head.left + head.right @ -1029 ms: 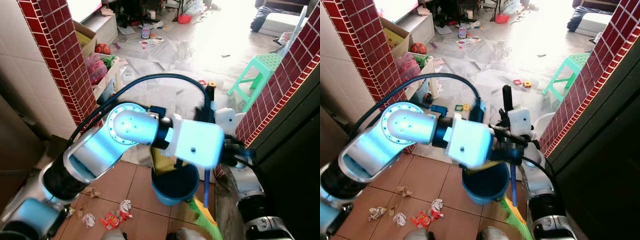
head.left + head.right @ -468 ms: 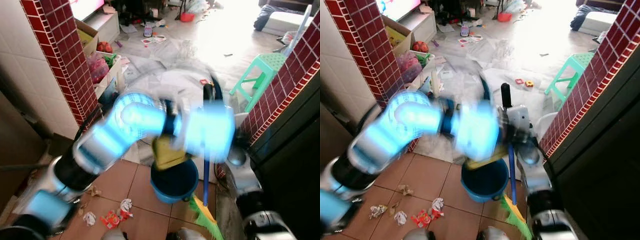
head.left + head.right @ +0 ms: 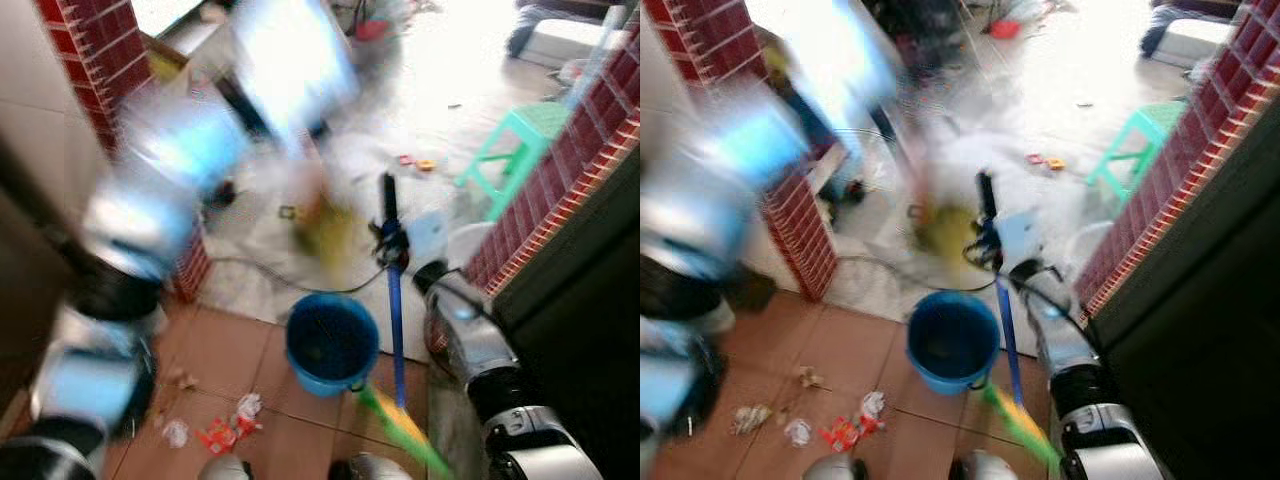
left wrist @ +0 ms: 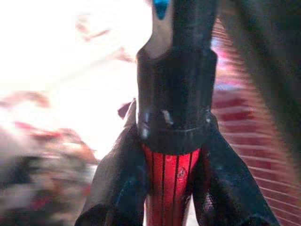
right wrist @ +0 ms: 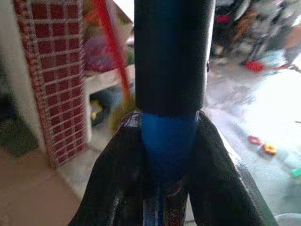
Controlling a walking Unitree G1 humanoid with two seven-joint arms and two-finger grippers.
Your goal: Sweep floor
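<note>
The right gripper (image 3: 392,243) is clamped on the broom (image 3: 397,330), gripping the blue shaft just below its black top grip; the right wrist view confirms both fingers (image 5: 212,179) pressed against the shaft. The broom stands near upright, its green and yellow bristles (image 3: 405,435) resting on the terracotta floor tiles (image 3: 240,350) just beside the blue bucket (image 3: 331,343).

The left arm (image 3: 150,200) is heavily motion-blurred, raised along the left of the head views. The left gripper (image 4: 174,188) is closed around a red ribbed handle with a black collar (image 4: 175,113); what that handle belongs to cannot be told.

Crumpled litter (image 3: 225,430) lies on the tiles to the bucket's left, well apart from the bristles.

Boundaries: a red brick-tiled pillar (image 3: 95,40) on the left, a red brick wall edge with a dark panel (image 3: 570,200) on the right. The bucket stands between them, near the line where the tiles meet a pale floor (image 3: 300,270). Beyond lies a bright, cluttered room containing a green plastic stool (image 3: 515,140) and small scattered toys (image 3: 420,162).
</note>
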